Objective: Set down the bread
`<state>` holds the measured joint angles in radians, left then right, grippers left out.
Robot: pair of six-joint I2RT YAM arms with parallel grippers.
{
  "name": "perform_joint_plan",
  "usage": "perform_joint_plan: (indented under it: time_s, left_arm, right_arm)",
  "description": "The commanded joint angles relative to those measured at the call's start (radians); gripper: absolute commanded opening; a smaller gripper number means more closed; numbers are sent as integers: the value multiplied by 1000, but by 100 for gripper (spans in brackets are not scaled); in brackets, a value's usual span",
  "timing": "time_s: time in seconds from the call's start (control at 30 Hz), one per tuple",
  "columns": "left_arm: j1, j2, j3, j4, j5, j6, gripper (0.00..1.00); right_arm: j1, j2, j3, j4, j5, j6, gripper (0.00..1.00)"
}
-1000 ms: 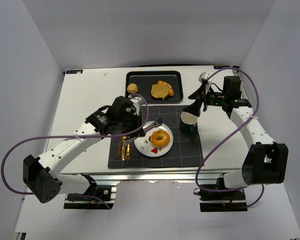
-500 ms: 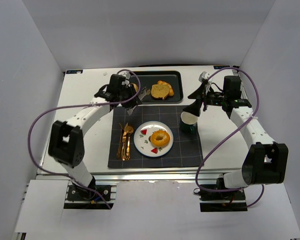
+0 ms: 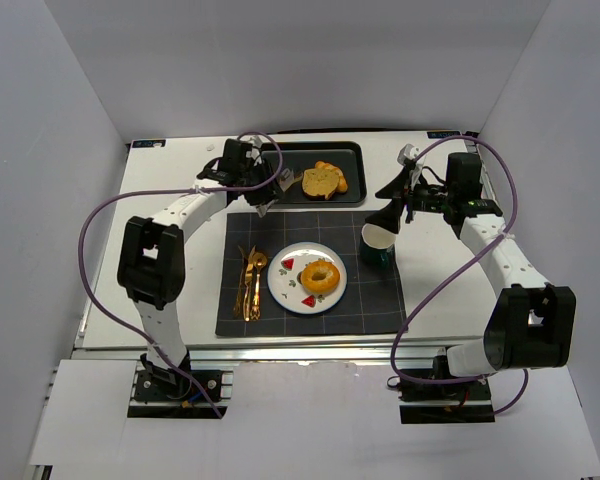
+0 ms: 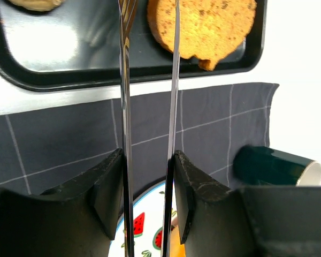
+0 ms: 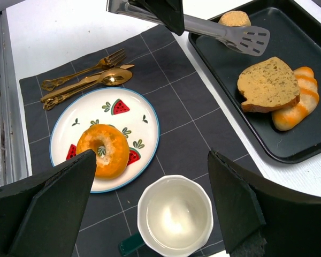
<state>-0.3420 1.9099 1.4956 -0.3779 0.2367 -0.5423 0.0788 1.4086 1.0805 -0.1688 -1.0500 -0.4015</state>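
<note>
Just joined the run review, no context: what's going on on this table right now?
The left gripper holds a pair of tongs, their empty tips over the black tray near the bread slice, a roll and another pastry. A donut sits on the watermelon plate on the dark mat. The right gripper hangs open over the mug, holding nothing. No bread is in the tongs at this moment.

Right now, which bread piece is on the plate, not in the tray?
The ring-shaped orange one; the slice, bun and striped roll all lie in the black tray.
</note>
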Motion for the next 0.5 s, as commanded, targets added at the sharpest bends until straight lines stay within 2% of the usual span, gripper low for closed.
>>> perform_joint_plan:
  time_s: [0.0, 0.47]
  left_arm:
    - [3, 3, 29, 39, 59, 2, 50]
    - [3, 26, 31, 17, 98, 27, 51]
  right_arm:
    - [-4, -17, -5, 32, -15, 4, 89]
    - [-4, -11, 4, 32, -16, 9, 88]
